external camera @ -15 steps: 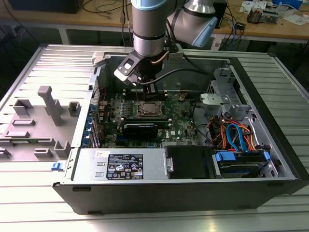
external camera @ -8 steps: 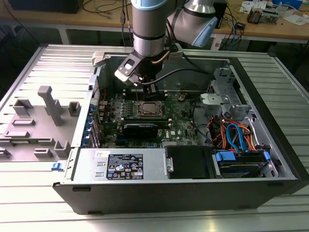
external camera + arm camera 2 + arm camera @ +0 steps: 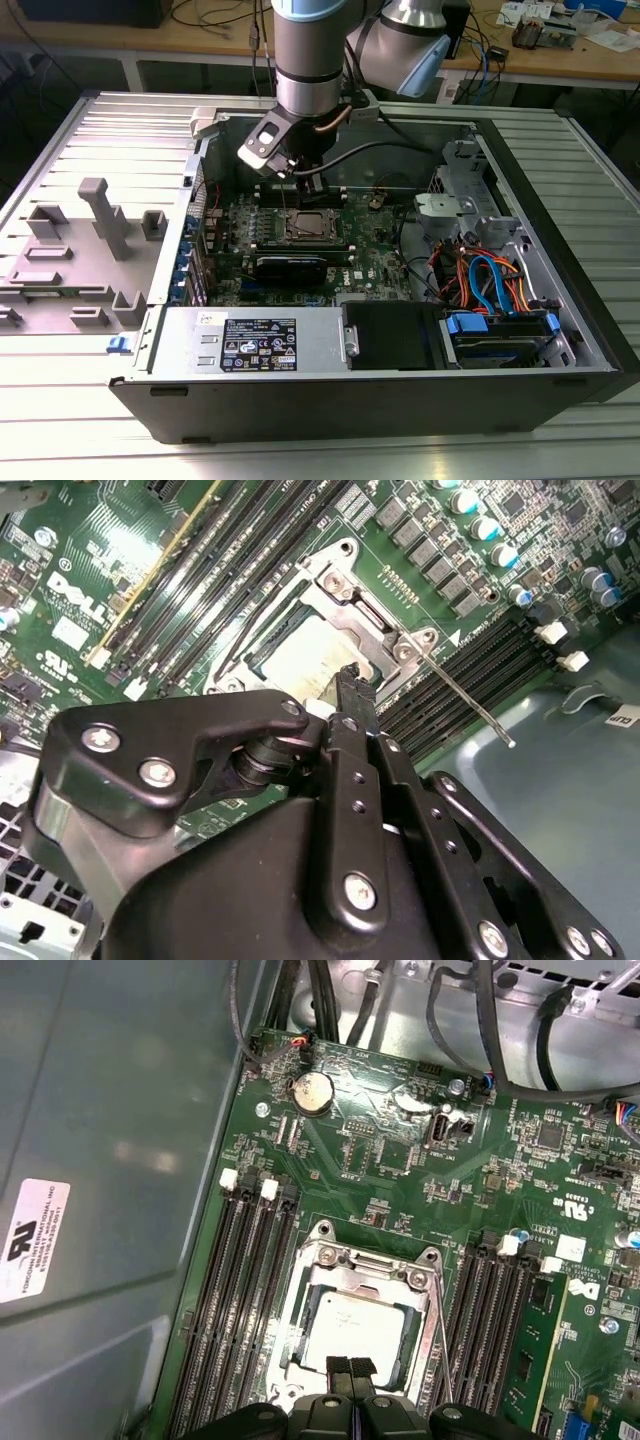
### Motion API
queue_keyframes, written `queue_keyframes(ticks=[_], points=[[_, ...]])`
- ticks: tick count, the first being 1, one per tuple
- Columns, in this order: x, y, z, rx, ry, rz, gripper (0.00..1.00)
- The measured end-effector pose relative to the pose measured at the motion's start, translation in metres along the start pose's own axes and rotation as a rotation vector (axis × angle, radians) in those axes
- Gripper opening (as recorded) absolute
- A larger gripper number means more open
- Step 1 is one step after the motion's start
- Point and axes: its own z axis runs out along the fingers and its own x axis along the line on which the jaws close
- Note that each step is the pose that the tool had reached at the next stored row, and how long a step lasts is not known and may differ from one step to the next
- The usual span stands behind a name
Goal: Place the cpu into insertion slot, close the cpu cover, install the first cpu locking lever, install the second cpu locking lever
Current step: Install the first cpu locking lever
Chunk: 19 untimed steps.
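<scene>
The cpu (image 3: 362,1325) lies in the insertion slot (image 3: 306,1332) beneath the flat cpu cover (image 3: 370,1272), its near edge hidden behind the pincer (image 3: 350,1366), whose fingertips are pressed together. One locking lever (image 3: 465,700) sticks out free, its pivot hard to see

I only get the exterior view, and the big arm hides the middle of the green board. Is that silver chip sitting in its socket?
Observer: Yes. In the first wrist view the cpu lies flat in the socket, silver top up.
Operator: Is the metal frame down over it?
Observer: It looks so. The cpu cover lies around the chip, with the top showing through its window.
Operator: What is the claw doing?
Observer: The claw is shut, its tips together at one edge of the cpu. In the second wrist view a thin locking lever sticks out sideways, not tucked in.
</scene>
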Motion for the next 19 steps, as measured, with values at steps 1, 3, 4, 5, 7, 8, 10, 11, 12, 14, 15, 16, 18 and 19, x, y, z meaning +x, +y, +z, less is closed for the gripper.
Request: queue_keyframes(ticks=[1,3,4,5,7,8,10,11,12,14,15,16,18,19], points=[[0.0000,0.0000,0.0000,0.0004,0.0005,-0.019,0.11],[0.0000,0.0000,0.0000,0.0013,0.0018,-0.069,0.11],[0.0000,0.0000,0.0000,0.0015,0.0021,-0.081,0.11],[0.0000,0.0000,0.0000,0.0020,0.0030,-0.112,0.11],[0.0000,0.0000,0.0000,0.0028,0.0043,-0.160,0.11],[0.0000,0.0000,0.0000,0.0032,0.0048,-0.179,0.11],[0.0000,0.0000,0.0000,0.0038,0.0059,-0.216,0.11],[0.0000,0.0000,0.0000,0.0045,0.0065,-0.245,0.11],[0.0001,-0.0006,-0.0001,0.0049,0.0070,-0.266,0.11],[0.0007,-0.0029,-0.0009,0.0051,0.0072,-0.275,0.11],[0.0010,-0.0035,-0.0028,0.0050,0.0074,-0.279,0.11],[0.0010,-0.0034,-0.0052,0.0051,0.0074,-0.281,0.11],[0.0012,-0.0034,-0.0104,0.0051,0.0075,-0.286,0.11],[0.0012,-0.0034,-0.0122,0.0052,0.0077,-0.289,0.11]])
